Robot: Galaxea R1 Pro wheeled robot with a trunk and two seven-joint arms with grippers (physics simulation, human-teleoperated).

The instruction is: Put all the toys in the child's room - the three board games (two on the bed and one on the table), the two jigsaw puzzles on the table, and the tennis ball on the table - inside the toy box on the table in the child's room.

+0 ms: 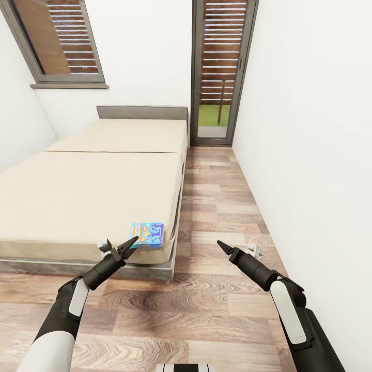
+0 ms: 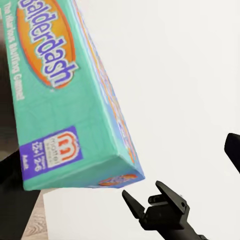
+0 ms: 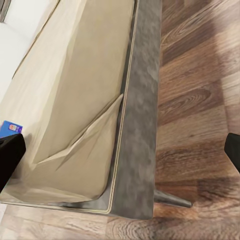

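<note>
My left gripper (image 1: pixel 125 249) hangs with its jaws spread and nothing between them, just near of the small blue board game (image 1: pixel 147 234), which lies flat on the near right corner of the bed (image 1: pixel 77 191). My right gripper (image 1: pixel 223 247) hovers over the wood floor (image 1: pixel 217 206) right of the bed, jaws parted and unloaded.

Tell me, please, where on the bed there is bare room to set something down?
Nearly all of the bed is bare: both cream panels, from the grey headboard down to the near edge. The one taken spot is the near corner by the floor, where the small blue board game lies, with the left gripper close beside it.
</note>
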